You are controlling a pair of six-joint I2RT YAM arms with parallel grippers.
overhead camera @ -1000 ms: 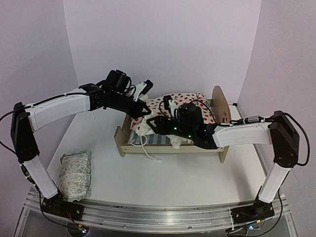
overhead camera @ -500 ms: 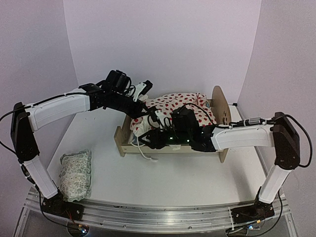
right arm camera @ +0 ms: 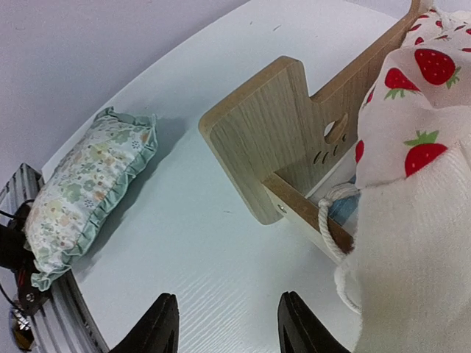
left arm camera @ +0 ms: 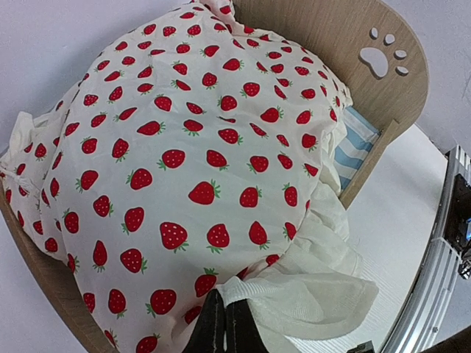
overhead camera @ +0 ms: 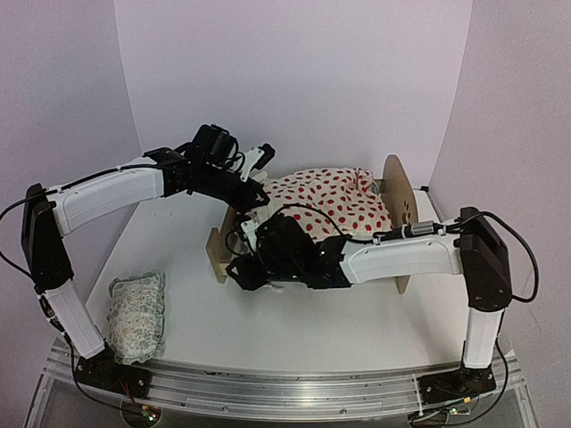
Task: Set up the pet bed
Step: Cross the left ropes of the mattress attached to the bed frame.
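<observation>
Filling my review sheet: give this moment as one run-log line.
left gripper: shut on strawberry blanket edge | right gripper: open, empty, near pet bed footboard | pillow: on table, off bed

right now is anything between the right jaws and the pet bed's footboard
Nothing visible does. In the right wrist view the right jaws stand open over bare table, with a clear line to the pet bed at its footboard. The strawberry blanket and its white cord hang over the side rail, right of that line.
</observation>
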